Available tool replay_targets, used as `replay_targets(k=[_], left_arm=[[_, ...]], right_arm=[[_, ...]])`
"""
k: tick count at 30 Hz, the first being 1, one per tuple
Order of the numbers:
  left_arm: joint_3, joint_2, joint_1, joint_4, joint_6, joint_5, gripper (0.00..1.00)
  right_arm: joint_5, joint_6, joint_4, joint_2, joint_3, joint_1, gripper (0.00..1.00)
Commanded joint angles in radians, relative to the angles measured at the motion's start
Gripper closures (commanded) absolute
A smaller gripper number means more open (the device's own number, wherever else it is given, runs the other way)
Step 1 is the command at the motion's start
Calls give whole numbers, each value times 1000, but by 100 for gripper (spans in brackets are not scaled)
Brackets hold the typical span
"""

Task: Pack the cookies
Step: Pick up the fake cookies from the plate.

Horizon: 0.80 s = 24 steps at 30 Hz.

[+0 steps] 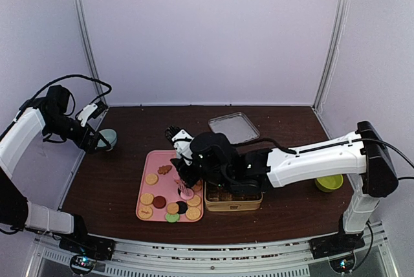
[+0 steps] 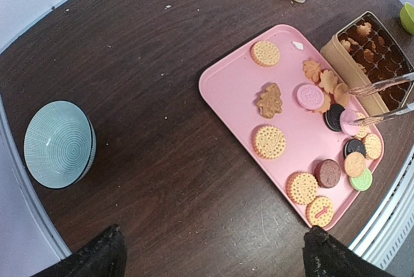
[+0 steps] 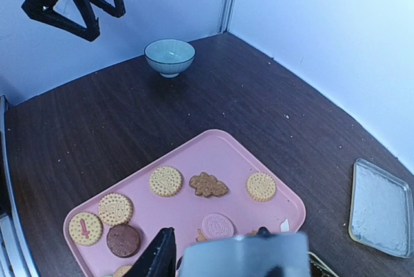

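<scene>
Small round tan and dark cookies [image 2: 270,142] lay on pink plastic tray [image 2: 233,89], left pincer [image 1: 96,140] hung spread wide near teal ribbed bowl [image 2: 58,144], right pincer [image 2: 354,104] hovered at pink cookie [image 2: 346,128], grip could not be told.

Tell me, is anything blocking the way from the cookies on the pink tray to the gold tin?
Nothing visible does. The gold tin stands open right beside the pink tray, and the tongs in the right end effector reach over the cookies unhindered.
</scene>
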Motion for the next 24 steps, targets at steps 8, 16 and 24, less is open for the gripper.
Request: replay_targets(k=[8, 16, 24], left_arm=[[-1, -3, 4, -13, 36, 21, 2], [19, 7, 4, -29, 39, 34, 2], [25, 8, 4, -46, 46, 43, 2]], right_arm=[[-5, 12, 90, 24, 18, 11, 59], [12, 20, 88, 29, -23, 13, 59], [1, 50, 82, 25, -65, 16, 60]])
